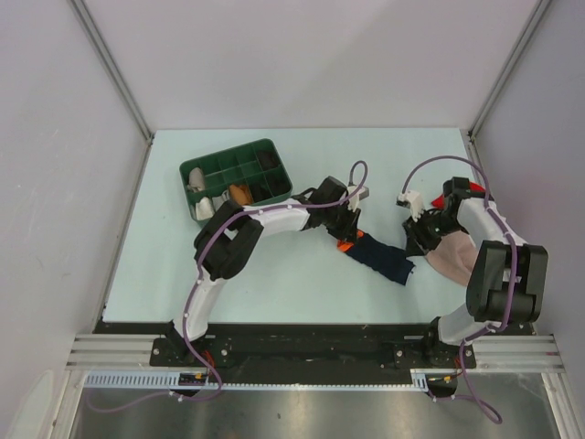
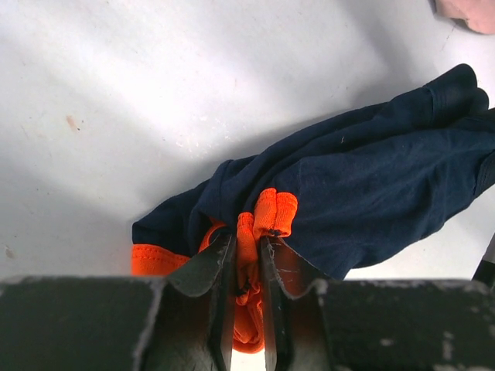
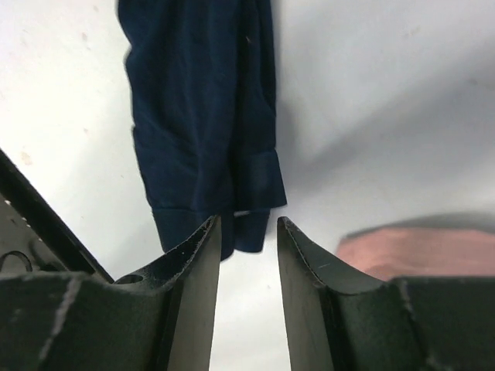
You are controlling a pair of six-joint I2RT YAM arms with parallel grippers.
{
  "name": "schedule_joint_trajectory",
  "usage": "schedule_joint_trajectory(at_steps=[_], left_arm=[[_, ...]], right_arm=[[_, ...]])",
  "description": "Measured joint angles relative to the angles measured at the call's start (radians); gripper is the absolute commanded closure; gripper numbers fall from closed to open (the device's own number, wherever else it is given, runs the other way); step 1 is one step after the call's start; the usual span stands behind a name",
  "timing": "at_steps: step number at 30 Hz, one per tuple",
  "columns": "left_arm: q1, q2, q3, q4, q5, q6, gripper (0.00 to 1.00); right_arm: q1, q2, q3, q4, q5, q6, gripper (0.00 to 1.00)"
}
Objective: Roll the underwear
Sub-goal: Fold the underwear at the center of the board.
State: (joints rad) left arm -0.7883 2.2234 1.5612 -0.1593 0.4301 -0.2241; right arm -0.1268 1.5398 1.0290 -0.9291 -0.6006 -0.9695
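The underwear (image 1: 382, 259) is a navy-blue bunch with orange trim, lying stretched out on the table between the two arms. My left gripper (image 1: 347, 233) is shut on its orange trim at the left end; in the left wrist view the orange band (image 2: 249, 255) is pinched between my fingers (image 2: 247, 247). My right gripper (image 1: 416, 240) is open just above the table beside the right end of the underwear (image 3: 203, 116); the navy edge lies just beyond my fingertips (image 3: 246, 224) and nothing is between them.
A green divided tray (image 1: 196, 172) with small rolled items stands at the back left. A beige-pink cloth (image 1: 452, 259) lies by the right arm, also in the right wrist view (image 3: 418, 251). A red cloth (image 1: 440, 201) peeks out behind the right wrist.
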Motion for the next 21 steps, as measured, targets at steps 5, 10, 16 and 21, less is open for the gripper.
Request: schedule_joint_trajectory(at_steps=[5, 10, 16, 21], left_arm=[[0.000, 0.010, 0.024, -0.029, 0.004, 0.008, 0.77], [0.003, 0.017, 0.040, -0.048, 0.017, 0.016, 0.76], [0.006, 0.030, 0.068, -0.080, 0.029, 0.016, 0.75], [0.007, 0.035, 0.080, -0.094, 0.034, 0.016, 0.75]], right_arm=[[-0.011, -0.080, -0.021, -0.003, 0.027, -0.055, 0.46], [-0.017, -0.314, -0.046, -0.141, -0.075, -0.480, 0.12], [0.019, -0.386, -0.174, -0.354, -0.078, -0.873, 0.12], [0.071, -0.319, -0.245, -0.336, -0.009, -0.959, 0.12]])
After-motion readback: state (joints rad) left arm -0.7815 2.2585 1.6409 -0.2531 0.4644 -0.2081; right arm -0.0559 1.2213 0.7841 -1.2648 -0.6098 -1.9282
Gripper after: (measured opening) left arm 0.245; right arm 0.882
